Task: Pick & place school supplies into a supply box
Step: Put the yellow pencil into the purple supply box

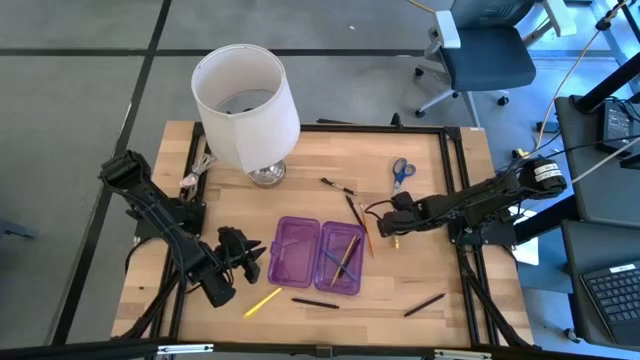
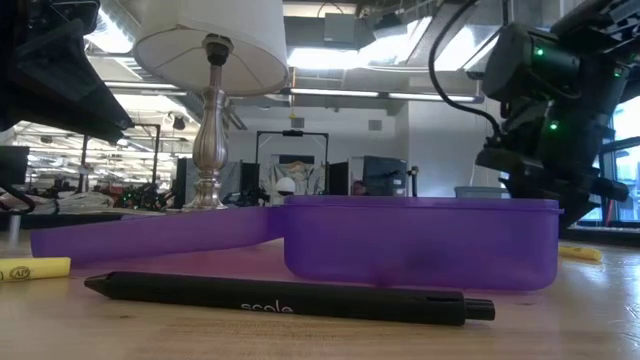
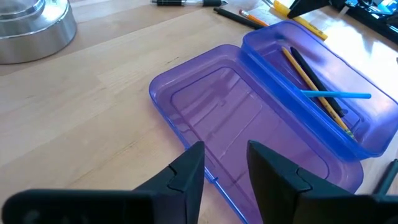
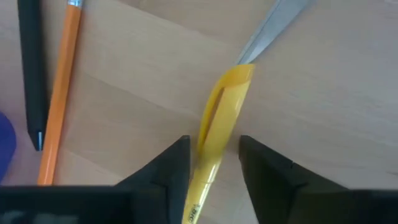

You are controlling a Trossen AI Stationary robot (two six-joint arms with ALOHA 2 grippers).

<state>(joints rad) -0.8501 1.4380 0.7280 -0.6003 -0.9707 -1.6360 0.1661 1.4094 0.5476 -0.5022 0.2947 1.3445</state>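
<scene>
The purple supply box (image 1: 318, 255) lies open near the table's middle. A yellow pencil, a black pen and a blue pen (image 3: 336, 94) lie in its right half. My left gripper (image 3: 227, 165) is part open to the left of the box, pointing toward the empty left half (image 3: 217, 118). My right gripper (image 4: 214, 168) is open at the box's right, one finger on each side of a yellow pen (image 4: 217, 124) that lies on the wood (image 2: 580, 252). An orange pencil (image 4: 59, 93) and a black pen (image 4: 31, 68) lie beside it. The blue-handled scissors (image 1: 401, 171) lie farther back. My right gripper comes at the yellow pen's shaft (image 4: 208, 155) from above, its fingers along both sides of the pen. A gap shows at one finger (image 4: 261, 171). Whether the other finger (image 4: 171, 171) touches the pen, I cannot tell.
A white-shaded lamp (image 1: 246, 105) stands at the far left on a metal foot (image 3: 31, 28). Near the front edge lie a black pen (image 1: 315, 302), a yellow pen (image 1: 262, 301) and another black pen (image 1: 424, 304). One more black pen (image 1: 338, 185) lies behind the box.
</scene>
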